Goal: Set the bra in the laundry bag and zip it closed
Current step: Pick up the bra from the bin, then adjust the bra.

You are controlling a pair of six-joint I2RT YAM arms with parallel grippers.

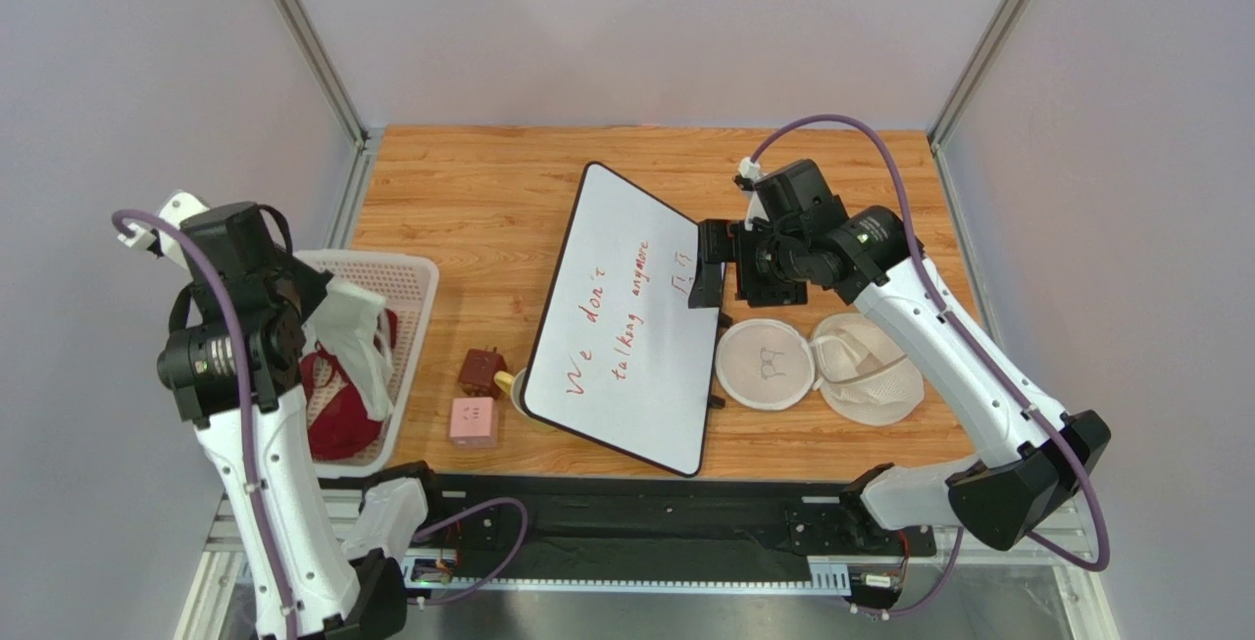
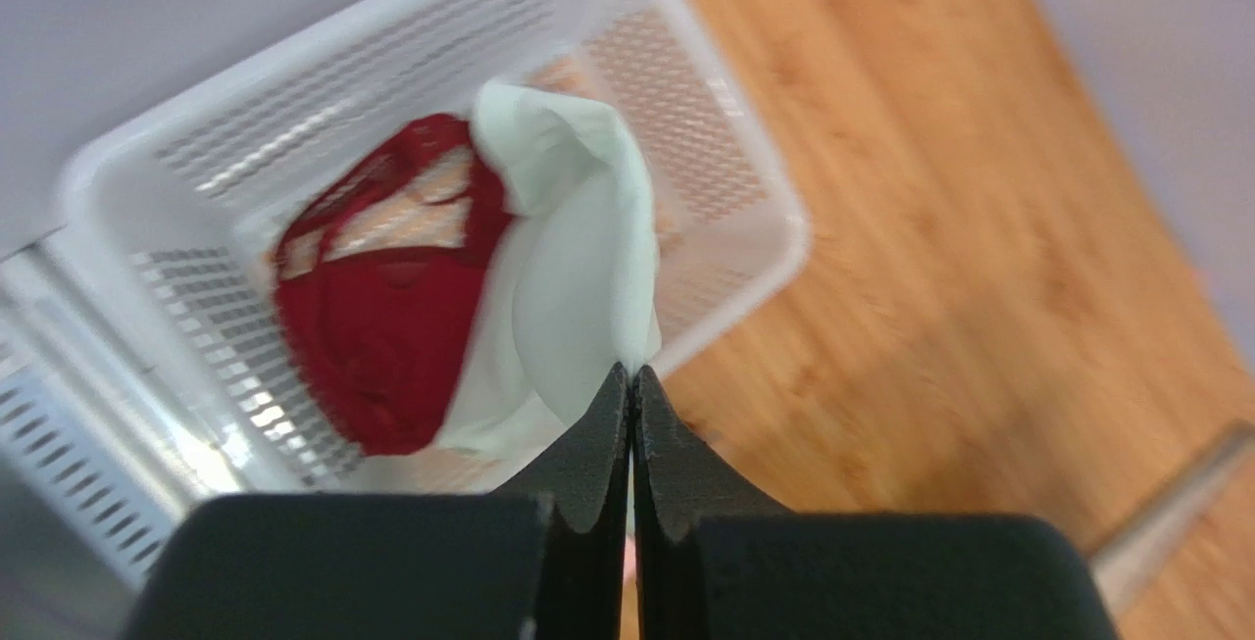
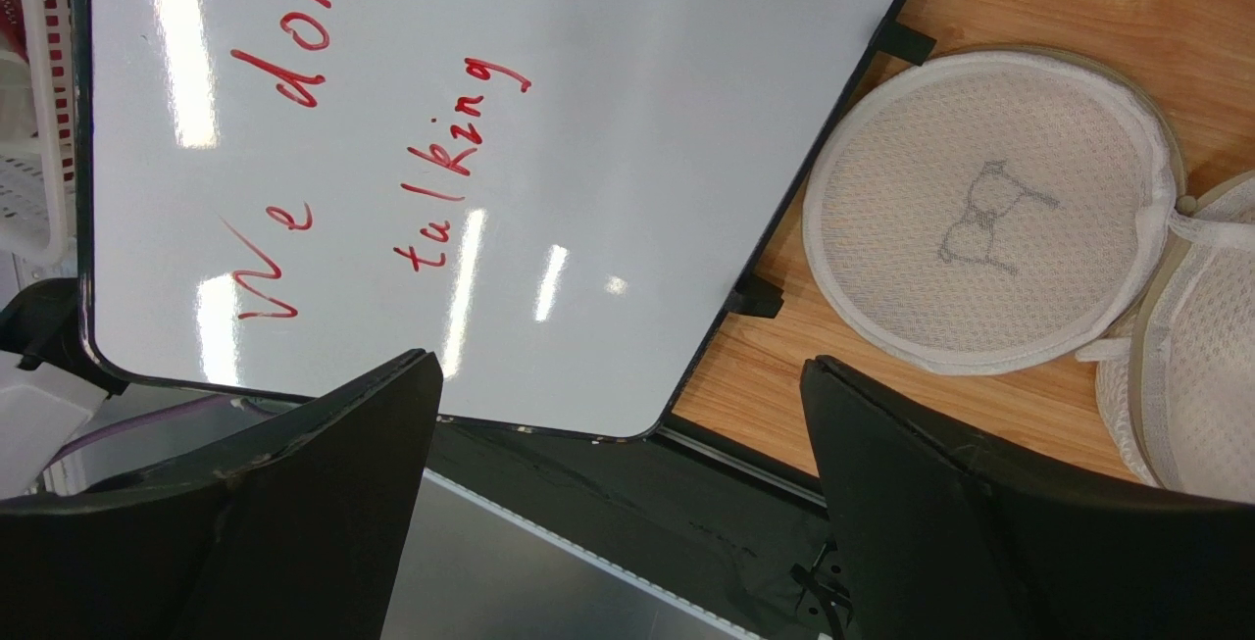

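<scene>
The dark red bra lies in the white perforated basket at the table's left. A pale cup-shaped fold of cloth rises to my left gripper, which is shut on that fold's edge above the basket's rim. From above, the left gripper hangs over the basket with the bra beneath. The laundry bag lies open at the right, its icon lid flat beside it. My right gripper hovers open left of it. In the right wrist view the gripper is empty, with the lid ahead.
A whiteboard with red writing lies slanted across the table's middle, its edge touching the lid. A small pink box and a brown object sit between basket and whiteboard. The black rail runs along the near edge.
</scene>
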